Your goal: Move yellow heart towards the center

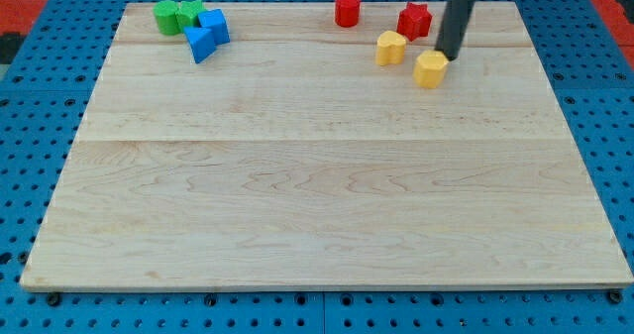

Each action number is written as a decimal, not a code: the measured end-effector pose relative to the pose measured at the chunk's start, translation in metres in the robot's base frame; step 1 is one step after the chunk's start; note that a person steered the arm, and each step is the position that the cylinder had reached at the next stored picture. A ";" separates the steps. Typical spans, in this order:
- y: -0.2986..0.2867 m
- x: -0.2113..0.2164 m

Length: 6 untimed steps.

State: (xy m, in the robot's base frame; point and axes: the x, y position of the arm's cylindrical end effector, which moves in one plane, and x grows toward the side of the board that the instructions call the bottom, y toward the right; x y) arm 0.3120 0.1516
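The yellow heart (391, 48) lies near the view's top right of the wooden board (317, 205). A yellow hexagon (430, 68) sits just right of and below it. My tip (451, 56) rests on the board right beside the hexagon's upper right edge, and to the right of the heart. The dark rod rises from it to the view's top edge. The hexagon stands between my tip and the heart's lower right side.
A red star (414, 20) lies just above the heart, and a red cylinder (346, 9) farther left. At the top left sit a green cylinder (166, 17), a green star (191, 12), a blue cube (214, 25) and a blue triangle (200, 45).
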 end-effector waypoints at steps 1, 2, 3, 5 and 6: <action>-0.016 0.036; 0.025 0.009; 0.030 -0.045; -0.083 -0.024; -0.104 -0.003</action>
